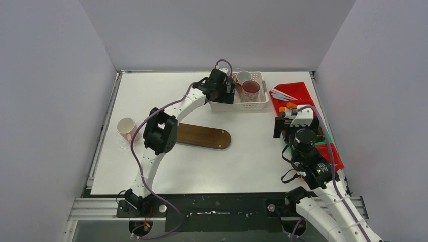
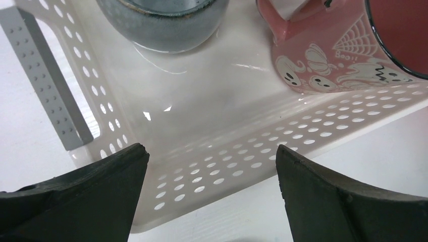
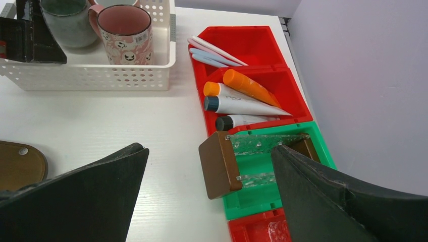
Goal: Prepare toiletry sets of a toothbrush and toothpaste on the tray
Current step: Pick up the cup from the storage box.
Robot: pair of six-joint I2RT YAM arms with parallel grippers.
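My left gripper is open over the left end of the white perforated basket. Its jaws straddle the basket's near wall and hold nothing. Inside stand a dark green mug and a pink ghost-print mug with a maroon inside. A white mug stands behind them. A pinkish-white mug sits at the table's left. The brown wooden tray lies bare mid-table. My right gripper hangs open near the red bins, where toothbrushes and toothpaste tubes lie.
A green bin below the red ones holds a clear piece with a brown end block, right under my right jaws. More red bins follow nearer to me. The grey enclosure walls stand close at both sides.
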